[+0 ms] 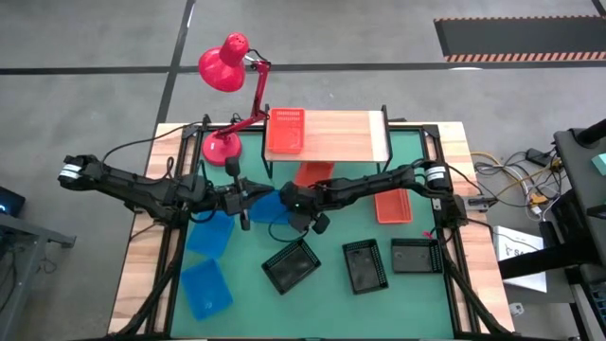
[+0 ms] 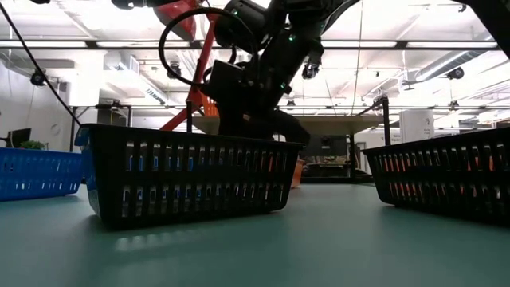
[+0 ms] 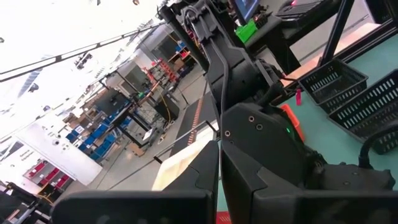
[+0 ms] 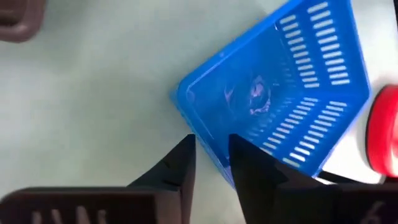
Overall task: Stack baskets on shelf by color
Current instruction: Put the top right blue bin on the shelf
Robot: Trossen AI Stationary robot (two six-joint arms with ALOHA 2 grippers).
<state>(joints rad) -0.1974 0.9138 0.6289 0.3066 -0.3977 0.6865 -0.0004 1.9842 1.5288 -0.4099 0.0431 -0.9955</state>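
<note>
The light-wood shelf stands at the table's far side with one orange basket on its left end. Two more orange baskets sit on the green table near it. Three black baskets lie toward the near edge. Two blue baskets lie near left. A third blue basket sits mid-table, and my right gripper is closing on its wall from above. My left gripper hovers level just left of it, shut and empty. My right gripper straddles one side wall of the blue basket at its rim, close to a corner. One finger is inside the basket and the other is outside. The fingers slant down from the table's right side and lie across the wall.
A red desk lamp stands at the far left, its base beside the shelf. The nearest black basket lies just in front of my right arm. Bare green table shows between the blue and black baskets.
</note>
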